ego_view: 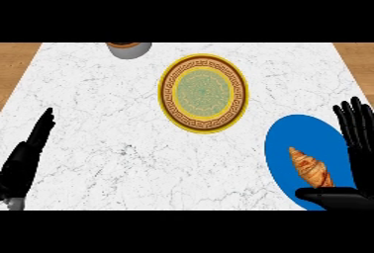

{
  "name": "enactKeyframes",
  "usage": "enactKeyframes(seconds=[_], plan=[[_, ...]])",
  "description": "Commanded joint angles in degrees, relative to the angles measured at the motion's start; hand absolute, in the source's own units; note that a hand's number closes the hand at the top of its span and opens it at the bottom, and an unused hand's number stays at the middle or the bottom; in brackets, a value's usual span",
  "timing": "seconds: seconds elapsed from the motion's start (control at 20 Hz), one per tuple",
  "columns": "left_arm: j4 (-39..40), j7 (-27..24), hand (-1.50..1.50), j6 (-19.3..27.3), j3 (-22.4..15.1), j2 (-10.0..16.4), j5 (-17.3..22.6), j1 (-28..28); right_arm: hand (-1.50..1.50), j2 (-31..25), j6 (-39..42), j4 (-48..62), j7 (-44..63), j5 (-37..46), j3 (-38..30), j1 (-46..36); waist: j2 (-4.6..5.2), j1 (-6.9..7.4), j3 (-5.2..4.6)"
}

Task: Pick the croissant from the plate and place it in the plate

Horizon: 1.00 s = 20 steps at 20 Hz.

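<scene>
Croissant (310, 167) lies on the blue plate (292, 136), flanked by the right hand (361, 165), which is spread and not pinching yet. Risk: the closing thumb nudges the tapered end, so the croissant skids off before reaching the patterned plate (166, 94). Left hand (25, 153) rests straight-fingered at the left edge.

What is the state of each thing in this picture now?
croissant: lying flat, not held.
blue plate: carries the croissant.
patterned plate: nothing on it.
left robot hand: open, resting at left.
right robot hand: open, at blue plate's right side.
grey container: cut off by top edge.
</scene>
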Motion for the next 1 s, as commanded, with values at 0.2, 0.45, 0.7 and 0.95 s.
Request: enactKeyframes(seconds=[0.2,0.45,0.7,0.95], plan=[[1.3,-4.6,0.0,-0.5,1.3,-1.7,-1.9,2.2,-1.5,-2.4,12.0,-8.6,-18.7,-2.0,-6.9,22.6,0.55,0.41,-0.08],[1.6,-5.4,0.0,-0.5,1.9,-2.0,-1.3,3.5,-1.5,-12.2,13.0,-9.5,-15.7,7.4,-11.6,26.3,0.54,0.27,-0.15],[2.2,-6.4,0.0,0.4,0.8,-3.2,-3.3,4.0,-1.5,-17.1,9.7,-12.1,-6.2,17.6,-12.8,26.3,0.81,1.15,-0.2],[3.7,-6.7,0.0,-1.9,2.1,-2.9,-3.1,2.1,-1.5,-18.5,10.4,-14.1,6.4,21.8,-11.6,22.1,0.91,1.81,-0.14]])
